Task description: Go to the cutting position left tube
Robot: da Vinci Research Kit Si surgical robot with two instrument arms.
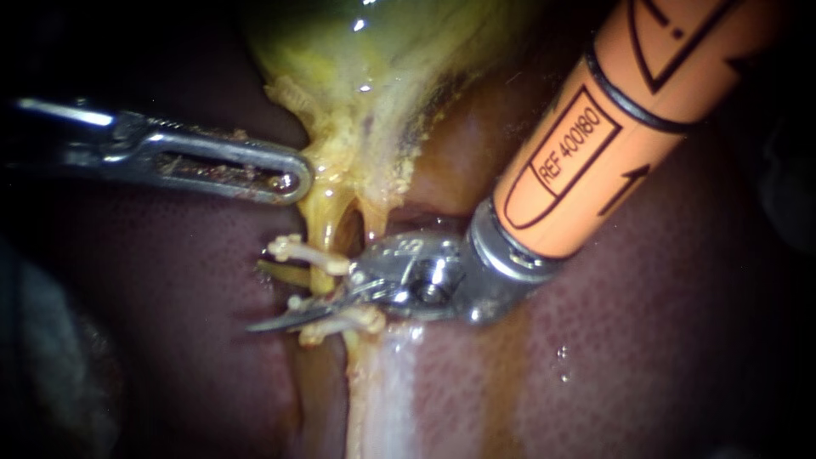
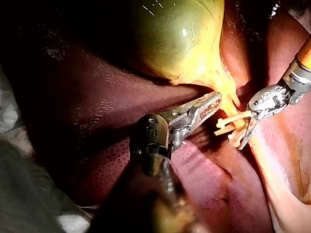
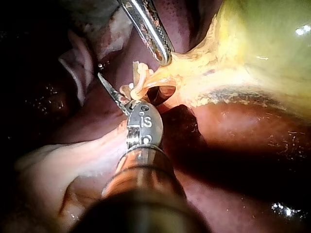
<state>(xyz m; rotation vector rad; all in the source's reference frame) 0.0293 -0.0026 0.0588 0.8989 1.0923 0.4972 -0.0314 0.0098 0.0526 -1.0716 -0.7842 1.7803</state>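
Left instrument [image 1: 293,177]: jaws closed on the yellow neck of the gallbladder [image 1: 374,93], tissue tented toward the tip. Right instrument [image 1: 316,299]: thin blades slightly apart, set against the left tube [image 1: 322,223] below that neck, between pale clips [image 1: 299,252]. Dark red liver [image 1: 646,340] lies around and under both instruments.

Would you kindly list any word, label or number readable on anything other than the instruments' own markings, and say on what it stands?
None: the liver, the gallbladder, the tubes and the clips carry no writing.
The only print is on the right instrument, on its orange shaft and metal wrist, and it is left out as asked.
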